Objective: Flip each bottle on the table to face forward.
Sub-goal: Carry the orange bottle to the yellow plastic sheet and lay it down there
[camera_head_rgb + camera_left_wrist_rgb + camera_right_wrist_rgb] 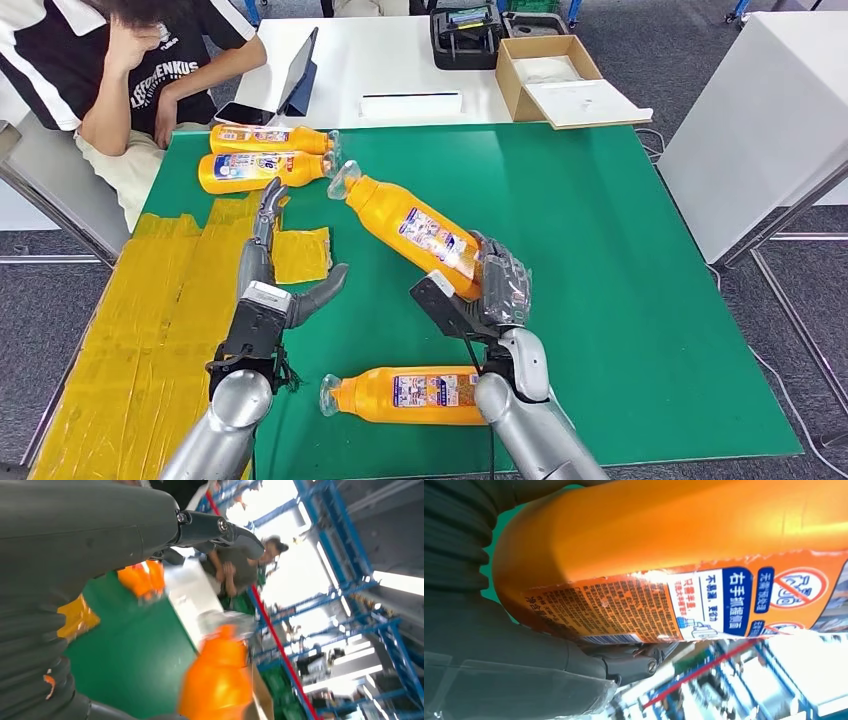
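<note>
1. The right hand (493, 290) was grasping the base of an orange bottle (420, 232), which slanted across the green mat (620, 250) with its clear cap end pointing toward the far left; the hand's plastic-wrapped fingers hid the bottle's bottom edge.
2. In the right wrist view that bottle (674, 555) crowded the lens, its printed label too close and cropped to read whole.
3. The left hand (275, 270) was released and holding nothing, fingers stretched forward over a yellow sheet (300, 254) on the mat.
4. A second bottle (405, 393) lay on its side at the near edge, its base hidden behind the right forearm.
5. Two more bottles (265, 155) lay side by side at the far left corner.
6. The left wrist view was blurred; an orange bottle (216, 680) showed as a smear.
7. A seated person (130, 70) was cut off by the frame's top.
</note>
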